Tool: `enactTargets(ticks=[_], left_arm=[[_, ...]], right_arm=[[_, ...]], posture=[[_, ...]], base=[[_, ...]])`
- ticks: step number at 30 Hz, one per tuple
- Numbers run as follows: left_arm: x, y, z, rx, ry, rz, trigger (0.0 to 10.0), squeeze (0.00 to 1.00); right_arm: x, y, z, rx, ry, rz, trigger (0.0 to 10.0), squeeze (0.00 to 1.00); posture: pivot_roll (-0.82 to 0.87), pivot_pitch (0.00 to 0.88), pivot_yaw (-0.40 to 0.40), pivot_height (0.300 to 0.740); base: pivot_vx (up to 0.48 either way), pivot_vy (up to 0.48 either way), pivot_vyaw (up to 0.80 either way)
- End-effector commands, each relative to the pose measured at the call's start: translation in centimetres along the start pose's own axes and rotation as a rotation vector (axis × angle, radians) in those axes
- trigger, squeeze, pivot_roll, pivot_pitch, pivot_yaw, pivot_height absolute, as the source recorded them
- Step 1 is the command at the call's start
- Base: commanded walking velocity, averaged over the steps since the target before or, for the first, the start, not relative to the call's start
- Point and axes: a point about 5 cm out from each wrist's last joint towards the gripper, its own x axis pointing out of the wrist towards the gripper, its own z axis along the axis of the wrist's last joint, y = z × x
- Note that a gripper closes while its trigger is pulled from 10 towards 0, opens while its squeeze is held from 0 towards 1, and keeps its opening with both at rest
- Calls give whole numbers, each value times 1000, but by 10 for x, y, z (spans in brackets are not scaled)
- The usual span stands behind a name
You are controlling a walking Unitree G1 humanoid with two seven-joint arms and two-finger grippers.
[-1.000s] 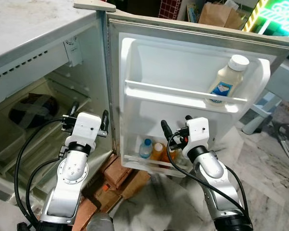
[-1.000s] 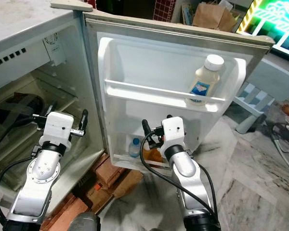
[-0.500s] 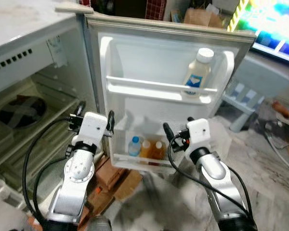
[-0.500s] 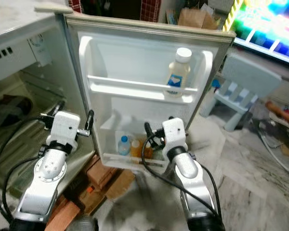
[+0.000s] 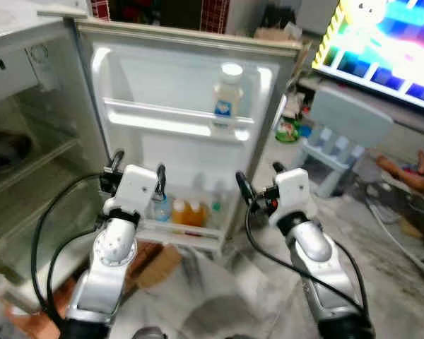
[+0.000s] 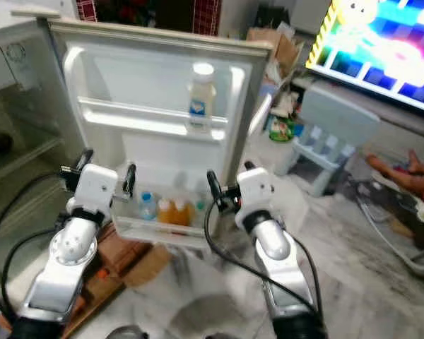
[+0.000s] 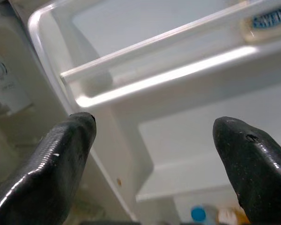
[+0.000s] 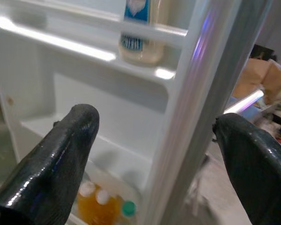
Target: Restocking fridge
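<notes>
**Fridge door open, both jaws empty before its shelves**

The fridge door (image 5: 184, 85) stands swung wide, its inner side facing the robot. On the upper door shelf (image 5: 177, 116), toward 12 o'clock from the robot, a white-capped bottle with a blue label (image 5: 227, 95) stands upright behind the rail. The lower door shelf (image 6: 162, 229) holds a clear bottle with a blue cap (image 6: 148, 205), two orange bottles (image 6: 173, 210) side by side just beside it, and a green-capped bottle (image 8: 127, 208) at the outer end. The fridge body (image 5: 14, 162) lies open at 10 o'clock, with a dark object dimly seen on an inner shelf.

The left gripper (image 5: 138, 173) is raised before the lower shelf, jaws spread wide, holding nothing. The right gripper (image 5: 258, 185) is raised near the door's free edge (image 8: 210, 93) at 12 o'clock, jaws wide apart with the edge seen between them, gripping nothing.
</notes>
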Motion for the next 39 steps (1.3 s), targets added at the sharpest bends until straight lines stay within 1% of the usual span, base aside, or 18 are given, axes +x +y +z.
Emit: enactTargets(ticks=[1,3,4,9,13,14,15,16,18,20,23,25,29,32,35,37,38,39], left_arm=[[1,-2,2,-4,-4,-6,10000,0],[1,-2,1,1,2,-8,10000,0],[-1,-4,-2,1,18,-14,10000,0],[-3,-5,-8,-44,70,-8,10000,0],[-4,-5,-14,-67,102,27,10000,0],[-6,-2,-19,-63,127,64,10000,0],[-6,-2,-19,-63,127,64,10000,0],[-10,6,-23,-94,147,112,10000,0],[-20,23,-31,-97,175,187,10000,0],[-28,31,-40,-106,206,212,10000,0],[-37,37,-51,-119,244,232,10000,0],[-41,37,-57,-118,266,226,10000,0],[-36,31,-58,-111,269,204,10000,0],[-35,27,-57,-134,278,201,10000,0],[-35,26,-57,-136,279,201,10000,0],[-37,23,-63,-151,308,198,10000,0],[-37,23,-63,-151,308,198,10000,0],[-36,23,-63,-154,309,205,10000,0]], right_arm=[[1,-9,5,-9,-20,-35,10000,0],[1,-11,5,1,-25,-50,10000,0],[1,-14,4,-7,-26,-81,10000,0],[4,-26,0,-1,-22,-167,10000,0],[5,-35,1,-2,-25,-194,10000,0],[4,-40,1,-21,-25,-214,10000,0],[4,-40,1,-21,-25,-214,10000,0],[2,-47,0,-27,-26,-238,10000,0],[-3,-59,0,-17,-25,-308,10000,0],[-7,-65,-3,4,-24,-355,10000,0],[-10,-71,-8,16,-17,-402,10000,0],[-12,-72,-12,18,-11,-416,10000,0],[-10,-66,-15,10,-10,-388,10000,0],[-9,-61,-17,11,-2,-363,10000,0],[-9,-61,-18,14,0,-362,10000,0],[-6,-53,-20,22,7,-322,10000,0],[-6,-53,-20,22,7,-322,10000,0],[-3,-50,-18,25,0,-300,10000,0]], posture=[[146,0,-80,740],[146,0,-80,740],[143,0,-77,740],[118,0,-67,740],[115,0,-62,740],[117,0,-62,740],[117,0,-62,740],[125,0,-55,740],[133,0,-37,740],[137,0,-20,740],[138,0,-2,740],[137,0,18,740],[127,0,19,740],[119,0,-1,740],[119,0,-1,740],[115,0,-21,740],[115,0,-21,740],[117,0,-25,740]], base=[[285,-382,0],[311,-364,0],[326,-349,0],[333,-342,0],[383,-282,0],[0,0,0],[0,0,0],[0,0,0],[0,0,0],[0,0,0],[0,0,0],[0,0,0],[0,0,117],[0,0,800],[0,0,800],[0,0,800],[0,0,800],[0,0,800]])
